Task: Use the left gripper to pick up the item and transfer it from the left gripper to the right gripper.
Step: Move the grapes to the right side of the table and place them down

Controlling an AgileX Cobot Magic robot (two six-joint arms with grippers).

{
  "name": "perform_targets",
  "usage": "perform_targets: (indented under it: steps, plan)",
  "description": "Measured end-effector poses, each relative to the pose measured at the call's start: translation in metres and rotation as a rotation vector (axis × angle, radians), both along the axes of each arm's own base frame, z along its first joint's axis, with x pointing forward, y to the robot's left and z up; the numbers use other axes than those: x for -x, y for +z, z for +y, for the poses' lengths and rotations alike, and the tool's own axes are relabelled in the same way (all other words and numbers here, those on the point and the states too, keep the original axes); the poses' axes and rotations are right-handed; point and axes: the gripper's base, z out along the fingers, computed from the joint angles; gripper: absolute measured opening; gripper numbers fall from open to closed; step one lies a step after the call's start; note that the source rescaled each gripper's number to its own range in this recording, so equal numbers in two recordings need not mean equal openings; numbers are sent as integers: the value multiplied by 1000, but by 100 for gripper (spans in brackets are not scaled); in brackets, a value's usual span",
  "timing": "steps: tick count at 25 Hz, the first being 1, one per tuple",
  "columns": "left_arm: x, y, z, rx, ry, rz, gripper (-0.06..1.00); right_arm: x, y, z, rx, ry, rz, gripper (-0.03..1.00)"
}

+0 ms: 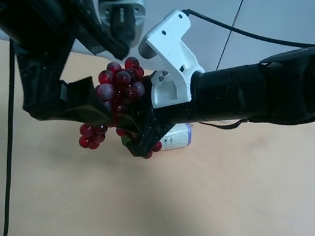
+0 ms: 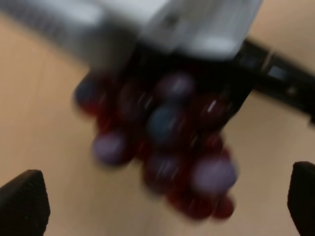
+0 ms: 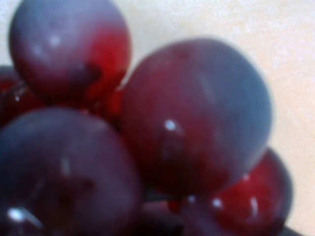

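Grapes (image 1: 119, 84) mid-handover: right end effector (image 1: 139, 124) looks clamped on them, left end effector (image 2: 162, 199) spread wide either side; nxt, left must retreat w/o snagging.

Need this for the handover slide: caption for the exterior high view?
Grape bunch held above the table by the right gripper, left gripper open around it, purple-ended roll behind.

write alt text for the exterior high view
A bunch of dark red grapes hangs above a tan table, between two black robot arms. The right end effector, with a white bracket, grips it; the left end effector sits open around it. A purple-ended roll lies on the table below.
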Motion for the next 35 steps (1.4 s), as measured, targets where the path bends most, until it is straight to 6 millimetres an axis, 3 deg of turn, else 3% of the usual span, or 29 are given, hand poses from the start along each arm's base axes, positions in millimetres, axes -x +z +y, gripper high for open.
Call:
perform_targets:
  steps: [12, 15, 17, 21, 28, 35]
  plan:
    - [47, 45, 71, 168, 309, 27, 100, 0, 0, 0, 0, 0, 0, 1]
    - [60, 29, 88, 176, 377, 73, 100, 0, 0, 0, 0, 0, 0, 1]
    - [70, 4, 100, 152, 422, 119, 100, 0, 0, 0, 0, 0, 0, 1]
    - [93, -24, 123, 198, 475, 192, 100, 0, 0, 0, 0, 0, 0, 1]
    - [131, -37, 163, 390, 450, 188, 100, 0, 0, 0, 0, 0, 0, 1]
    - [157, -62, 189, 483, 355, 138, 100, 0, 0, 0, 0, 0, 0, 1]
